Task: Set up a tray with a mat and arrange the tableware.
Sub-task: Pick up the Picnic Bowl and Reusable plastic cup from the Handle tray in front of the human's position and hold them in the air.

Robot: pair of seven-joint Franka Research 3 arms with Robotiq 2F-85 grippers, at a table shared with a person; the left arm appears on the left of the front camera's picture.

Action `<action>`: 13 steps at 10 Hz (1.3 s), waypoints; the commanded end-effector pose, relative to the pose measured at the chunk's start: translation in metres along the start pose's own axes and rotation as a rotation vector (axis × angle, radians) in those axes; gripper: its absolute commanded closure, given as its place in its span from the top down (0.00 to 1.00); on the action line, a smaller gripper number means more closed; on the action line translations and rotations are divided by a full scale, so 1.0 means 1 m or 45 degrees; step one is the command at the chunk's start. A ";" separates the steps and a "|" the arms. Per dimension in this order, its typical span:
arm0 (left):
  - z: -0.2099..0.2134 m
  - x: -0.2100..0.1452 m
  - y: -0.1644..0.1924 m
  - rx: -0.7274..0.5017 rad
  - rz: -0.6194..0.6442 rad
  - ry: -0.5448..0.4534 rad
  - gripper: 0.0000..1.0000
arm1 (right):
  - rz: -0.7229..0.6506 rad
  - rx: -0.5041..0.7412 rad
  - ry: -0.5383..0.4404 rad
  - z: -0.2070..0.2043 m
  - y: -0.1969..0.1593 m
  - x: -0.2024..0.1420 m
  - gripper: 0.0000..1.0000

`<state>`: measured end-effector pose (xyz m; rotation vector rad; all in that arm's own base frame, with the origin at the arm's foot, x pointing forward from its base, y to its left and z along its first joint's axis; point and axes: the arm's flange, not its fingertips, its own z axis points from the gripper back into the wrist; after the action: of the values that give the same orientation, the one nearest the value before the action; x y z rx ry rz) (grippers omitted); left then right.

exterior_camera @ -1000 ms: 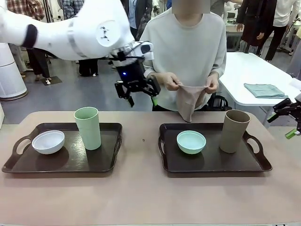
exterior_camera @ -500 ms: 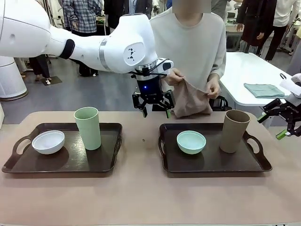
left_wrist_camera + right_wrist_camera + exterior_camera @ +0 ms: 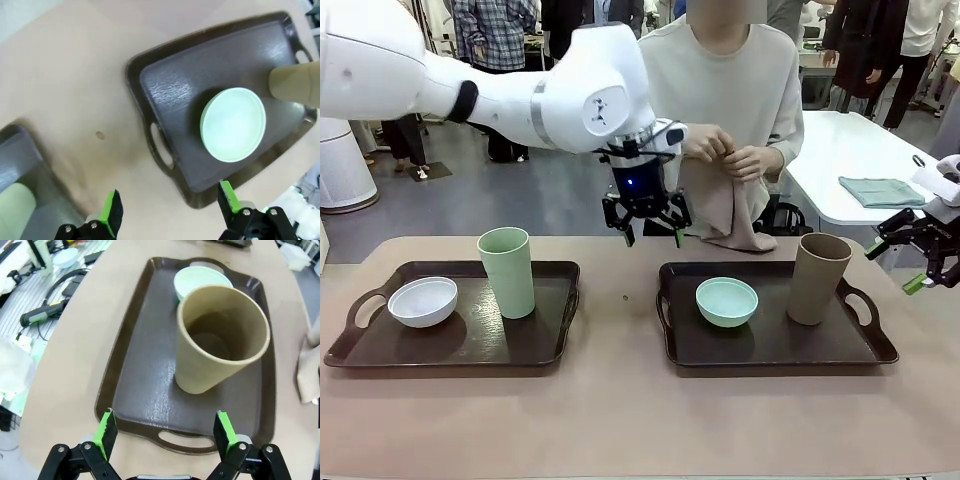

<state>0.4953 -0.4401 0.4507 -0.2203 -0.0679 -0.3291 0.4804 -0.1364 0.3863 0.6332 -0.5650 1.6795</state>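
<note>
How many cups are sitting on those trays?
2. A pale green cup stands on the left tray beside a white bowl; a brown cup stands on the right tray beside a mint green bowl. None looks hidden.

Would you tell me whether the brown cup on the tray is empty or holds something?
Empty: the right wrist view looks into the upright brown cup and shows only its bare bottom.

Nothing readable, only a small dark emblem [image 3: 603, 108] on the left arm's white joint [image 3: 575, 90] — too tiny to make out.
</note>
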 end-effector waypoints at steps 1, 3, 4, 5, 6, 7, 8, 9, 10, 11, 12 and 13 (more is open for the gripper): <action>-0.025 0.016 -0.027 0.085 0.005 -0.039 1.00 | -0.245 -0.080 -0.029 -0.008 -0.029 -0.004 1.00; -0.032 0.014 -0.032 0.106 -0.017 -0.098 1.00 | -0.350 -0.070 -0.047 -0.014 -0.034 -0.009 1.00; -0.038 0.013 -0.036 0.097 -0.028 -0.100 1.00 | -0.326 -0.052 -0.045 -0.017 -0.036 -0.009 1.00; -0.042 0.015 -0.038 0.121 -0.035 -0.112 1.00 | -0.304 -0.032 -0.061 -0.024 -0.038 -0.004 1.00; -0.051 0.020 -0.039 0.124 -0.016 -0.112 1.00 | -0.281 -0.020 -0.071 -0.029 -0.040 -0.003 1.00; -0.059 0.025 -0.039 0.133 -0.013 -0.092 1.00 | -0.274 -0.008 -0.096 -0.036 -0.043 -0.001 1.00; -0.068 0.026 -0.041 0.148 -0.008 -0.082 1.00 | -0.258 0.016 -0.097 -0.043 -0.045 0.000 1.00; -0.076 0.029 -0.043 0.156 -0.009 -0.063 1.00 | -0.249 0.021 -0.101 -0.050 -0.049 0.001 1.00; -0.082 0.029 -0.047 0.155 -0.011 -0.051 1.00 | -0.256 0.017 -0.091 -0.056 -0.052 0.001 1.00; -0.086 0.030 -0.050 0.154 -0.026 -0.038 1.00 | -0.265 0.015 -0.085 -0.062 -0.056 0.000 1.00; -0.090 0.029 -0.056 0.150 -0.034 -0.033 1.00 | -0.269 0.026 -0.080 -0.068 -0.058 -0.003 1.00; -0.093 0.029 -0.062 0.154 -0.047 -0.023 1.00 | -0.265 0.042 -0.092 -0.076 -0.061 -0.002 1.00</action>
<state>0.5024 -0.5177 0.3710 -0.1398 -0.0975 -0.3773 0.5219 -0.0822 0.3361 0.7528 -0.4790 1.4788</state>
